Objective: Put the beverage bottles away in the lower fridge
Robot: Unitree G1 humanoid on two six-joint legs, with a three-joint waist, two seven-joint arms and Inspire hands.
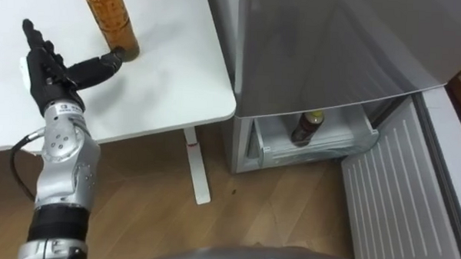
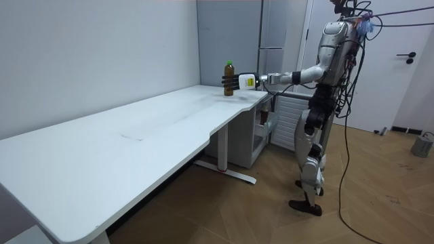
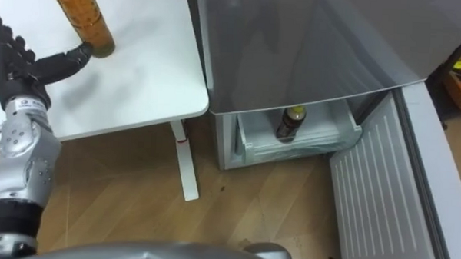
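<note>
At the upper left of the left eye view, the left hand (image 1: pixel 44 68) is open wide and holds nothing, its thumb tip at the base of the bottle (image 1: pixel 110 18) on the table (image 1: pixel 171 81). To grip well, it should probably move in until the fingers can wrap the bottle's body, not its foot. Another bottle (image 1: pixel 307 128) stands in the open fridge drawer (image 1: pixel 351 141), centre right.

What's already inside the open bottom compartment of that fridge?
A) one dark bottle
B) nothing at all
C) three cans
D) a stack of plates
A: one dark bottle with a yellowish cap stands in the lower fridge compartment, while an amber bottle stands on the white table beside the left hand.
</note>
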